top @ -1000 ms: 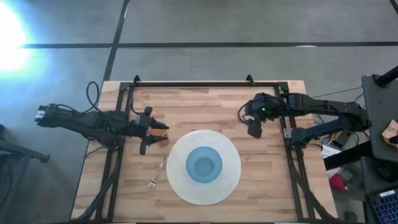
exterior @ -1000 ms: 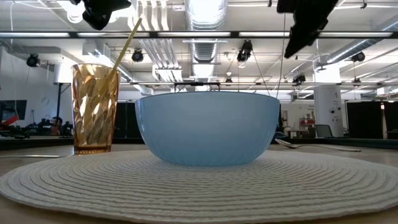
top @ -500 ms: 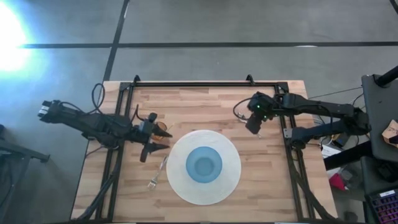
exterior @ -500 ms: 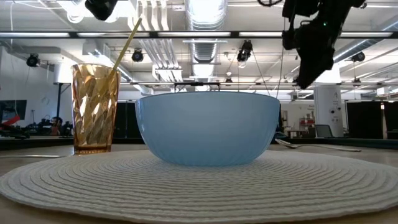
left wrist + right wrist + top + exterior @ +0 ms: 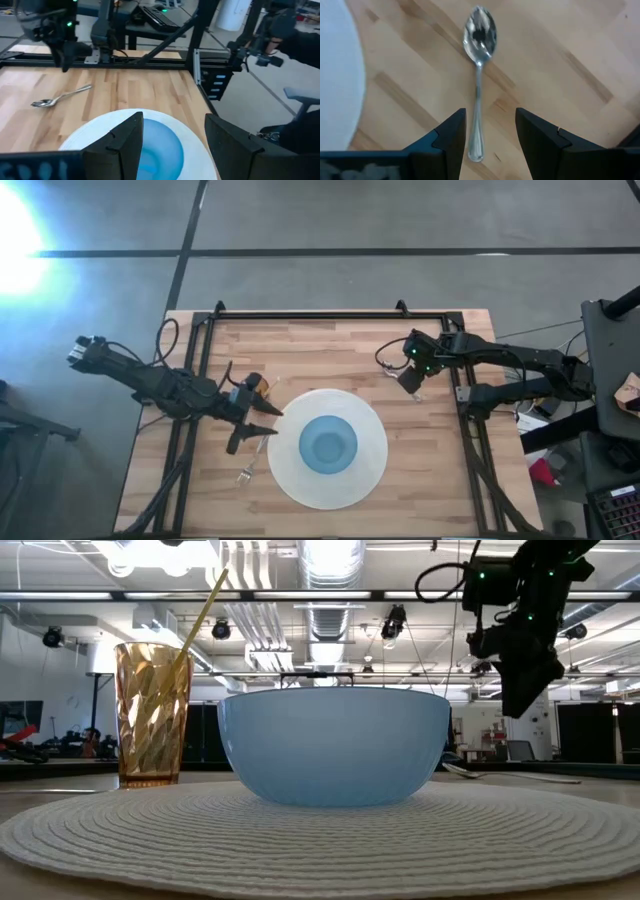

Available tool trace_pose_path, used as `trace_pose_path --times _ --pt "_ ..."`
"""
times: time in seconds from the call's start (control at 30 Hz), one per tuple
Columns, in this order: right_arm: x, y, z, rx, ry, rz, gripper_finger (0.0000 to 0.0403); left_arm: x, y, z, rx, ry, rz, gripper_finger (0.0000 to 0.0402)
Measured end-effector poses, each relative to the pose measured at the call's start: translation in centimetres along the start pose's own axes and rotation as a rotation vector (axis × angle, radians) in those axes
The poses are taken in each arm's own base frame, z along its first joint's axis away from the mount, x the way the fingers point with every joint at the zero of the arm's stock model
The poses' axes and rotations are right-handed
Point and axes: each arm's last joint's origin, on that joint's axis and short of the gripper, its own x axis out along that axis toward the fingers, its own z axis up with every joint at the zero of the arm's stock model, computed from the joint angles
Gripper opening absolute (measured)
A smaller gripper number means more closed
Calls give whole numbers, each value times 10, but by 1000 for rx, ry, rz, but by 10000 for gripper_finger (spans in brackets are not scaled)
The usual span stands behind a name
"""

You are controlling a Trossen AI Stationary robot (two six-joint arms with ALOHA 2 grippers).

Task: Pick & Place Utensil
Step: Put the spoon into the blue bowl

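Observation:
A silver spoon lies flat on the wood near the table's right side, also seen in the low view and the left wrist view. My right gripper hangs open just above it, one finger on each side of the handle's end, touching nothing. A fork lies left of the white placemat. My left gripper is open over the fork's handle, pointing at the blue bowl. An amber glass with a gold stick in it stands beside it.
The round woven placemat with the blue bowl fills the table's middle and near part. Black frame rails run along the far, left and right edges. Bare wood lies between the bowl and the far rail.
My right gripper has come down toward the spoon, dropping from the top of the low view to just above bowl height. My left gripper has moved away from the amber glass toward the near edge and the placemat, turning toward the bowl, and has left the low view.

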Motion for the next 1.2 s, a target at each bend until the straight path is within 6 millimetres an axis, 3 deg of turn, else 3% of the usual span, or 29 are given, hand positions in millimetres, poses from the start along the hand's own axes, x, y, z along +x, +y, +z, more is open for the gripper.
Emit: trace_pose_path --times 0.3,0.77,1.2 --pt "10 0 -2 8 -16 49 169 8 -14 13 36 -3 -48 204" --pt "18 3 2 0 -71 86 169 20 -18 8 59 41 -50 204" --pt "41 14 28 -54 104 37 169 20 -18 8 58 40 -50 204"
